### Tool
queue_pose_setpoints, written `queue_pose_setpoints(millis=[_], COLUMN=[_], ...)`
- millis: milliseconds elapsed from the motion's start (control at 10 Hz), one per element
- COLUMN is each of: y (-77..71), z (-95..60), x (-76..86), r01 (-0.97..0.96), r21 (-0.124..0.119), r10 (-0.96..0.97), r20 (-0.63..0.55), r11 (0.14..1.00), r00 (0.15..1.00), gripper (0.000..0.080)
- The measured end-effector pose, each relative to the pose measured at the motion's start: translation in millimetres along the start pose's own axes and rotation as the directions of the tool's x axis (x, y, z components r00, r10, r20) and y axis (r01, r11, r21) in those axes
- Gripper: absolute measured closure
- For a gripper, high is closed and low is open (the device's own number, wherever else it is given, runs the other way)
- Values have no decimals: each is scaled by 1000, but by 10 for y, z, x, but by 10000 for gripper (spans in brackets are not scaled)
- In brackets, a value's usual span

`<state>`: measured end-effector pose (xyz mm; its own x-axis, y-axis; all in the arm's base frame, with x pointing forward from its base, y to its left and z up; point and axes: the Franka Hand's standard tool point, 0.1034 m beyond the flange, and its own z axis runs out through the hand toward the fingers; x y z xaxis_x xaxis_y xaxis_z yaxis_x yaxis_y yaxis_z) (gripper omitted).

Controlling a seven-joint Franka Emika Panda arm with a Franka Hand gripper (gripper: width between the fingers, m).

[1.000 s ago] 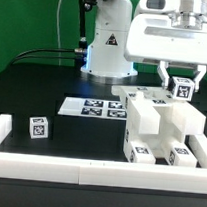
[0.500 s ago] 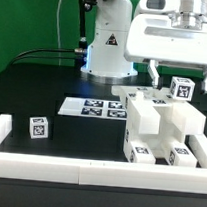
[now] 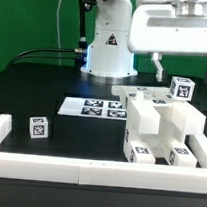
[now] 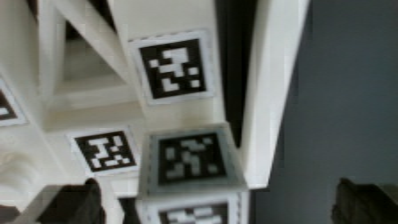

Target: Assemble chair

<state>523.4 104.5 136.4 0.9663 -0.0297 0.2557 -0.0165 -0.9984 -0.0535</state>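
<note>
Your gripper (image 3: pixel 187 67) stands wide open and has hold of nothing. Its two dark fingers (image 3: pixel 159 65) point down at a slant and hang on either side of, and a little above, the tagged peg (image 3: pixel 181 88). There is clear air between them and it.

That peg sits on top of the chair (image 3: pixel 155 123), at the far corner on the exterior view's right. Its black-and-white tag faces the camera.

The chair is a blocky white stack of flat panels and square posts, stepped in height. More tags show low on its front faces. It stands on the black table (image 3: pixel 42 87) on the exterior view's right, close against the border rails (image 3: pixel 77 170) at the front right corner.

In the wrist view you look down on the same white panels (image 4: pixel 267 90). Three or so tags are readable, one of them (image 4: pixel 173 65) on an upright strip. The fingertips (image 4: pixel 75 205) show as dark blurs at the edge.

The rails fence the work area along the front and the exterior view's left. Inside them lie the chair and a small loose block (image 3: pixel 37 128) with its own tag, well apart from the chair. The marker board (image 3: pixel 69 105) lies flat between the chair and the arm's base (image 3: pixel 107 47).

The arm reaches in from above. Its white hand (image 3: pixel 172 31) is tilted over the chair.
</note>
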Motion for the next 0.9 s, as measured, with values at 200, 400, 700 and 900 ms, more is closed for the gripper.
queue_pose_setpoints(millis=[200, 400, 700, 900], y=[60, 89, 103, 25], z=[12, 85, 113, 162], x=[-2, -38, -11, 47], r01=[-17, -38, -37, -42], r21=[-1, -37, -45, -50], r10=[17, 46, 48, 53], r20=[123, 262, 288, 244], r11=[1000, 999, 998, 998], r00=[992, 964, 956, 968], gripper=[151, 151, 151, 151])
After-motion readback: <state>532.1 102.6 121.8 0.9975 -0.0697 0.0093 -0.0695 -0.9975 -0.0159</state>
